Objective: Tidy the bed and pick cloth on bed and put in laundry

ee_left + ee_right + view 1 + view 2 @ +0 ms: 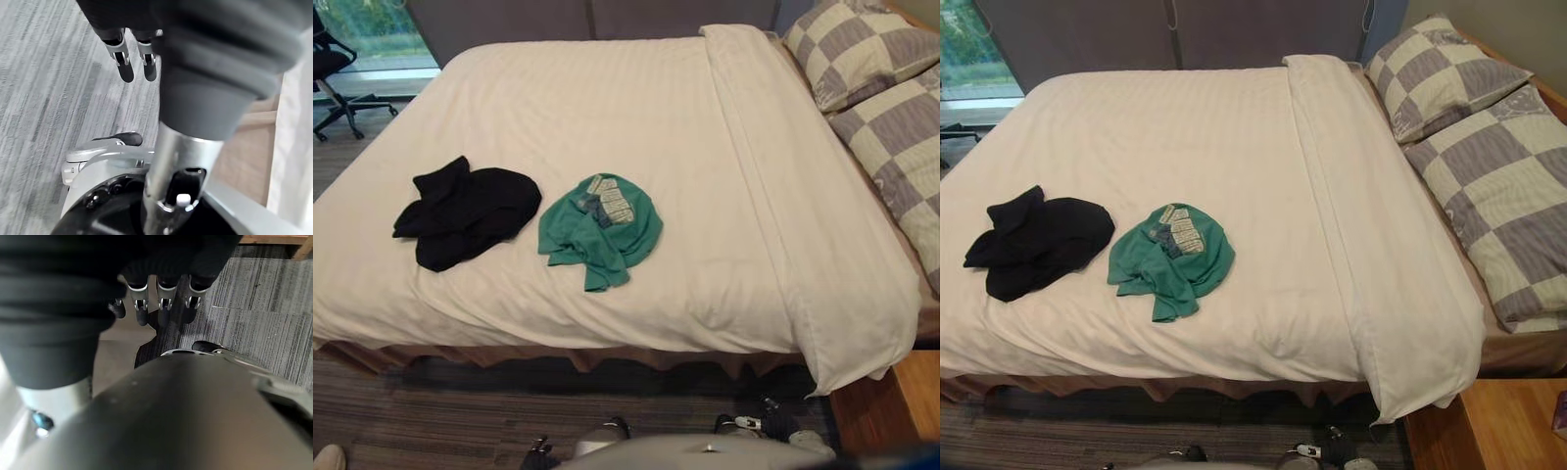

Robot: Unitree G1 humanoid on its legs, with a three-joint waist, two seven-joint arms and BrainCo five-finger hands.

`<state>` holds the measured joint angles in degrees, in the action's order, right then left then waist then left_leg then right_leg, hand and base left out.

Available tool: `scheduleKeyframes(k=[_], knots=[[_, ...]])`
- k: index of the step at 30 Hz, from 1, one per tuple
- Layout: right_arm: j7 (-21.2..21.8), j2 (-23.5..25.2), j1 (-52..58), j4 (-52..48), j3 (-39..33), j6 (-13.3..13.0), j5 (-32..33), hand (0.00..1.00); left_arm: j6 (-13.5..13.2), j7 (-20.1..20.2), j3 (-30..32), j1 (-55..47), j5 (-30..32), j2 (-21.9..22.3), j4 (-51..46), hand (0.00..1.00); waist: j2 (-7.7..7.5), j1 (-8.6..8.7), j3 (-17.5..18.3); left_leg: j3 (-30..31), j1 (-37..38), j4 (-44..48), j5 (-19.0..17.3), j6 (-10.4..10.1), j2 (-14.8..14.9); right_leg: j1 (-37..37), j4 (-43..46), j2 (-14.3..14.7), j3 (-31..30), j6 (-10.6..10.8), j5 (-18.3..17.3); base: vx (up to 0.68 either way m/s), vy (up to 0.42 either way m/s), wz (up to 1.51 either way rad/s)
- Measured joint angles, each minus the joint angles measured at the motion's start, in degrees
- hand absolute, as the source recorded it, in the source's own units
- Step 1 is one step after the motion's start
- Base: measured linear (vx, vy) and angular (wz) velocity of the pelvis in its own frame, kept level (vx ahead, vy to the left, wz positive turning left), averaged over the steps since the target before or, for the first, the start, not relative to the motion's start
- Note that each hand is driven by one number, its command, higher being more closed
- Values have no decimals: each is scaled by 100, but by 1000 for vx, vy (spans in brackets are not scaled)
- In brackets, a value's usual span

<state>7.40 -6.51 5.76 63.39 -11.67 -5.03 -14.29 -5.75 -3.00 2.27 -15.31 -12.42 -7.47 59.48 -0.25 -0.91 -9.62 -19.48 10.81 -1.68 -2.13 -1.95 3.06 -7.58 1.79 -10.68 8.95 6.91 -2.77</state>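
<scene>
The bed (607, 98) offers wide bare room behind and to the right of the black cloth (465, 211) and the green cloth (600, 227), which lie near its front edge with a bare strip between them. Two checked pillows (1498, 186) crowd the right side. A wooden frame (1498, 421) juts at the near right corner; an office chair (331, 61) stands off the far left corner.

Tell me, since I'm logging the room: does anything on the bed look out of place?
Yes. Two crumpled garments lie on the white duvet near its front edge: a black cloth and, beside it, a green cloth.
</scene>
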Motion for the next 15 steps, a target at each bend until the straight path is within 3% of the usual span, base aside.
scheduleKeyframes(k=[7,9,11,12,14,15], knots=[[-34,-19,17,4,-182,176,63,0,-282,-400,520,-162,132,220,-16,0,23,33,45,-75,8,-108,62,-44,109,78,15,4,-44,-22,-17,-13,-7,-3],[-58,46,53,-11,-388,178,67,0,-410,-501,574,-165,464,251,-29,0,9,33,51,-159,-116,59,-71,-97,159,99,45,-17,-47,-22,-40,-40,-8,-5],[-172,90,90,-60,-607,185,222,0,-491,-629,570,-224,787,271,-248,0,-6,24,49,-179,-388,661,-356,-95,219,217,224,-93,-178,1,-123,-32,32,-12],[-230,133,78,-63,-697,220,353,0,-546,-672,571,-248,910,273,-403,0,-19,8,45,-116,-738,1489,-653,-34,313,423,425,-197,-254,37,-221,-42,26,-24],[-312,99,12,-55,-868,227,526,0,-602,-711,543,-390,932,275,-755,0,11,8,40,287,-1354,2868,-1046,-15,662,721,696,-248,-532,215,-313,-55,130,-50],[-319,61,-22,-41,-919,226,589,0,-602,-763,475,-449,923,275,-897,0,67,4,30,599,-1491,3321,-1194,-112,837,826,784,-235,-698,324,-321,-59,342,-87]])
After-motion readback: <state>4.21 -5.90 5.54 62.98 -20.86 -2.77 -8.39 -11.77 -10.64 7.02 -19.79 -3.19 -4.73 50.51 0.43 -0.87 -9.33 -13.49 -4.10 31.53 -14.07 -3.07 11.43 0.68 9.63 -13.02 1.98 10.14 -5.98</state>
